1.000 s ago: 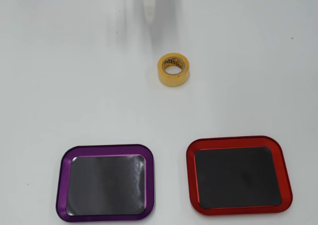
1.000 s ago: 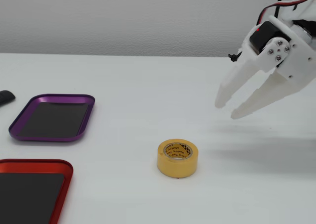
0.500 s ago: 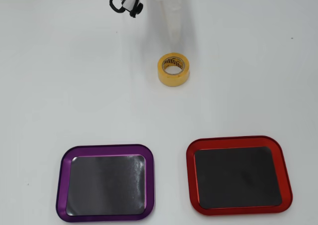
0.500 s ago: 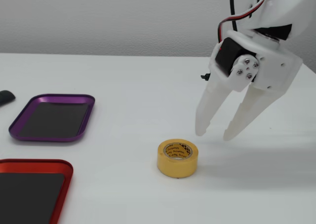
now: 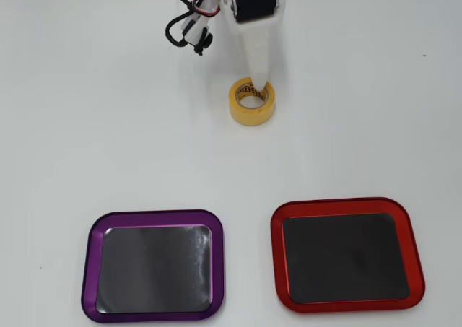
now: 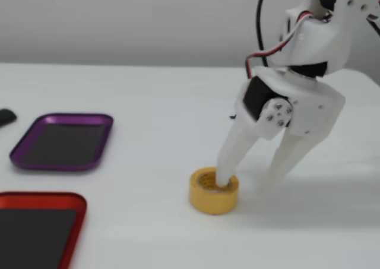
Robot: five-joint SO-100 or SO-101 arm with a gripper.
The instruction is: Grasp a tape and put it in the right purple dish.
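End effector spread open, straddling the yellow tape roll's wall: one finger in the core, other outside.

The white hand reaches down over the tape, a fingertip at its hollow core.

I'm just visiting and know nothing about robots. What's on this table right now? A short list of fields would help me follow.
Surface: plain white table
Tape: yellow roll, standing with its hole facing up, not in any tray
Gripper: white, jaws open, one finger dipping into the roll's hole, the other outside the roll
Purple tray: empty, on the left in the overhead view
Red tray: empty, beside the purple one, on the right in the overhead view
Grip: not closed on the tape yet
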